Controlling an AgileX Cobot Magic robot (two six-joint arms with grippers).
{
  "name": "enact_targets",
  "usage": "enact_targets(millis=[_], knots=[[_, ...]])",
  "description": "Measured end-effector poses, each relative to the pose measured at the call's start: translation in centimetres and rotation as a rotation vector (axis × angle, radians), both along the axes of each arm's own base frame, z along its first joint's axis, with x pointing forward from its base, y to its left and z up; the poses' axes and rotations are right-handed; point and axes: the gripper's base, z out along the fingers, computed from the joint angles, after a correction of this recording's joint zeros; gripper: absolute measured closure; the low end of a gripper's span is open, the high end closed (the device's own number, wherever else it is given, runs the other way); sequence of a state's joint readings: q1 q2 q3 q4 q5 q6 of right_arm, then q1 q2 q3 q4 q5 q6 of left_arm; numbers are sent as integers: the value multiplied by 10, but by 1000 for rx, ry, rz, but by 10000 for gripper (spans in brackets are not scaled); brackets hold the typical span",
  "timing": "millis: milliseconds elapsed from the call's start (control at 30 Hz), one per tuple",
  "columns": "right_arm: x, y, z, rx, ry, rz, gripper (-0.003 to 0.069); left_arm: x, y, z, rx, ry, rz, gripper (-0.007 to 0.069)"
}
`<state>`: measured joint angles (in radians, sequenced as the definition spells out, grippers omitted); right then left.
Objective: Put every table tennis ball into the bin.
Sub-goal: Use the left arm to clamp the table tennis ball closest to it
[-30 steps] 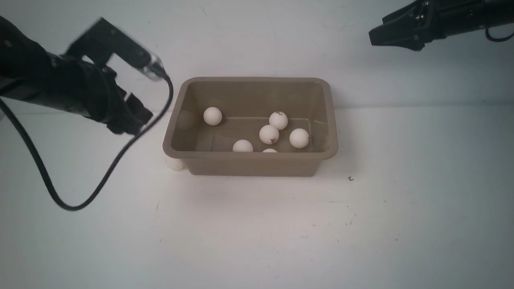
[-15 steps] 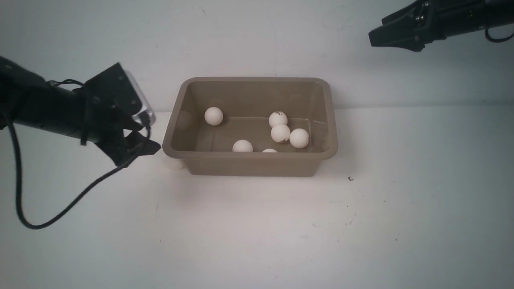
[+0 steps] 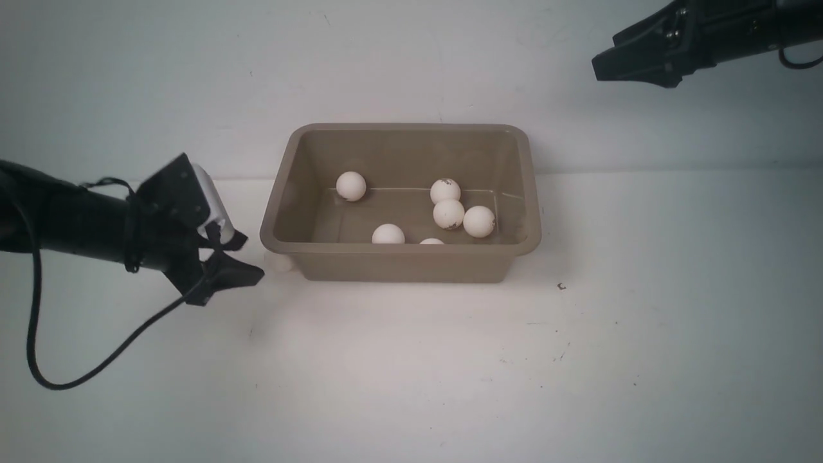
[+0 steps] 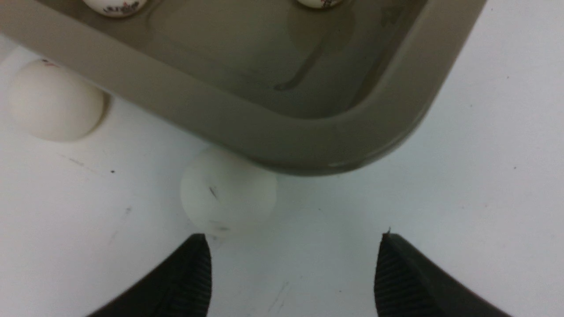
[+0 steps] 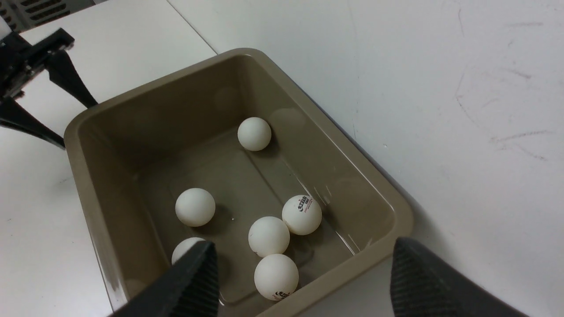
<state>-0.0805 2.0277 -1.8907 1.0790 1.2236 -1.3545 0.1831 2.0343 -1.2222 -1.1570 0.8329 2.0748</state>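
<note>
White ball (image 4: pixel 228 193) half-hidden under bin (image 4: pixel 308 145) rim; left fingers (image 4: pixel 185 277), right fingers (image 5: pixel 189 281) spread, empty.

Black arms (image 3: pixel 77 225), ribbed tool pads (image 4: pixel 185 281), looping cable (image 3: pixel 58 386).

Small red-and-dark logo on table tennis ball (image 5: pixel 302 214); letters too small to read.

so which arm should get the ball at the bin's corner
Left. The left end effector is open and low, right next to the ball by the bin's near left corner; the right end effector hangs high beyond the far right corner.
</note>
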Motion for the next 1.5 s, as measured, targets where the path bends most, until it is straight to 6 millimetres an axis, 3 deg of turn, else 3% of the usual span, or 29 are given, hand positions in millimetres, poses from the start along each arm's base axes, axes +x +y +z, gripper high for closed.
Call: enact_targets(millis=[133,467,667,933,1167,1500], knots=[[0,0,0,-1,0,0,185,3,-1,-9,-9,-23,-11,177],[0,0,0,-1,0,0,185,16,3,-6,3,-141,85,177],[0,0,0,0,1,0,185,16,-1,-6,0,-143,83,177],[0,0,0,2,4,-2,185,17,-1,-24,-19,-88,98,177],[0,0,0,5,10,-6,185,22,-1,-22,-40,-83,112,177],[0,0,0,7,13,-8,185,29,-17,-28,-54,-71,80,177]])
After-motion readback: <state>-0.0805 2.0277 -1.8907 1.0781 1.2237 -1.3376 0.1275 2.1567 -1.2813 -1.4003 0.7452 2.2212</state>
